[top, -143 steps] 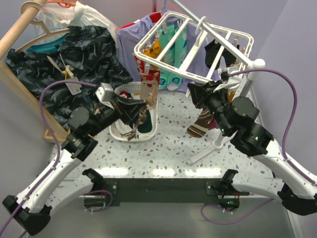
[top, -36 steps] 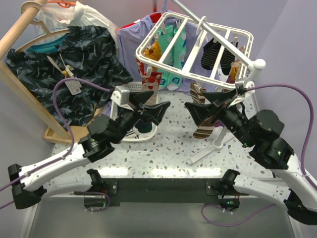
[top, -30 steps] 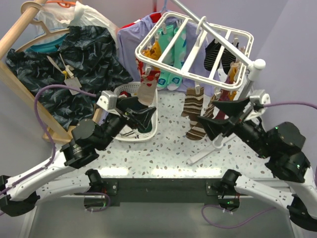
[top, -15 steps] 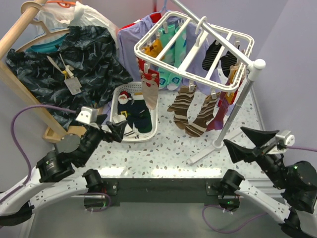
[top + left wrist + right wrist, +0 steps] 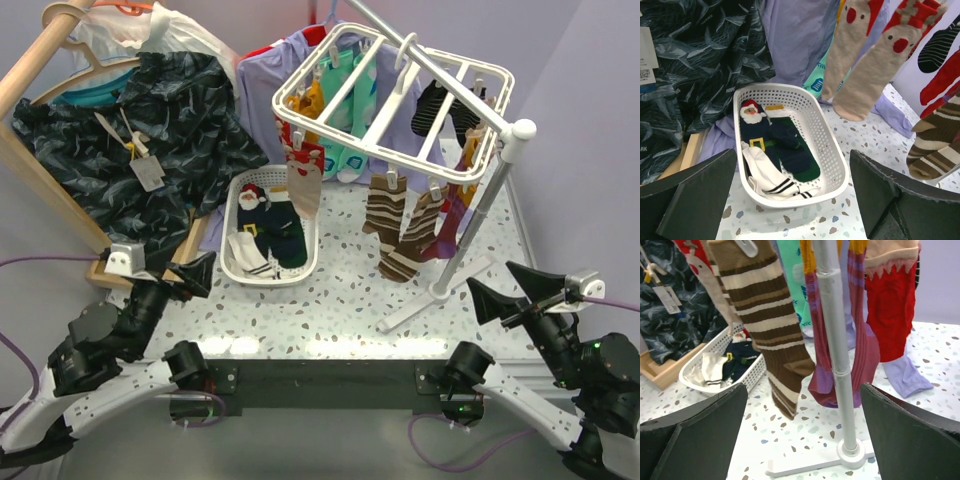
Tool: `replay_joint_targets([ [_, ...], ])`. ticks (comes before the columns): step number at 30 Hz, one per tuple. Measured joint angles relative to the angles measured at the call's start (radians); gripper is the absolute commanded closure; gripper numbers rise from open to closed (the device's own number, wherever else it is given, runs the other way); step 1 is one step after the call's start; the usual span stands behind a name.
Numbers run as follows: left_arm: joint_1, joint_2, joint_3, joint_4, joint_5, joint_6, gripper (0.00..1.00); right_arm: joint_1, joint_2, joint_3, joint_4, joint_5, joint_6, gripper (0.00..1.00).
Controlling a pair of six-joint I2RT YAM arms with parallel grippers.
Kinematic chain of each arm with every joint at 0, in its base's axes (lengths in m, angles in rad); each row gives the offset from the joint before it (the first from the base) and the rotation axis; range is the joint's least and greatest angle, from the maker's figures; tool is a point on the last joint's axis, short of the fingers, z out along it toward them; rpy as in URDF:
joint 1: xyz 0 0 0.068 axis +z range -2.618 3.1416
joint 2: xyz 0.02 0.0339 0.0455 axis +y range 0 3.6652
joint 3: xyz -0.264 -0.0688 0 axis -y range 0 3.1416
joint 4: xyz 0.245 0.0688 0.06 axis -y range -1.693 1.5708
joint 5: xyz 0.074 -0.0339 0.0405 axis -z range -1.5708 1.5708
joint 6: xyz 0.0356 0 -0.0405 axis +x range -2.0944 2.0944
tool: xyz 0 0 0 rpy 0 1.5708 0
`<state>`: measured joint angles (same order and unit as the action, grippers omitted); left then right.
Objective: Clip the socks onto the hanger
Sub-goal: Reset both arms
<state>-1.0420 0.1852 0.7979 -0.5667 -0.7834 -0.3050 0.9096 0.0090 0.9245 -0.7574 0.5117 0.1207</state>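
Observation:
The white grid hanger [image 5: 392,92] hangs from a pole [image 5: 478,215] at the back right. Two brown socks with cream stripes [image 5: 400,225] dangle from its clips; beside them, against the pole, hang the maroon/purple socks [image 5: 455,215]. In the right wrist view a brown sock [image 5: 765,315] and the maroon/purple socks [image 5: 860,365] hang on either side of the pole [image 5: 832,340]. My left gripper [image 5: 175,278] [image 5: 794,165] is open and empty, raised at the near left. My right gripper [image 5: 512,290] [image 5: 804,390] is open and empty at the near right, facing the pole.
A white slotted basket [image 5: 235,265] [image 5: 830,150] holds a Santa sock [image 5: 752,120] and white striped socks. Beige reindeer socks [image 5: 865,75] and a red sock [image 5: 890,305] also hang from the hanger. Shirts on a wooden rail [image 5: 40,50] fill the left. The pole's base [image 5: 435,290] lies on the table.
Both arms have drawn back from the hanger to the table's near edge, grippers now open. The brown socks stay clipped and have swung a little to the right.

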Motion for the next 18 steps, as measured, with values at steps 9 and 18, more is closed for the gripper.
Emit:
replay_joint_targets([
  [9, 0.000, -0.156, -0.066, -0.008, -0.042, -0.023, 0.00, 0.000, 0.000, 0.000, -0.008, 0.059, -0.001, 0.01],
  [18, 0.000, -0.181, -0.126, -0.015, -0.085, -0.047, 0.00, 0.000, 0.000, -0.002, -0.008, 0.074, -0.001, 0.02],
])
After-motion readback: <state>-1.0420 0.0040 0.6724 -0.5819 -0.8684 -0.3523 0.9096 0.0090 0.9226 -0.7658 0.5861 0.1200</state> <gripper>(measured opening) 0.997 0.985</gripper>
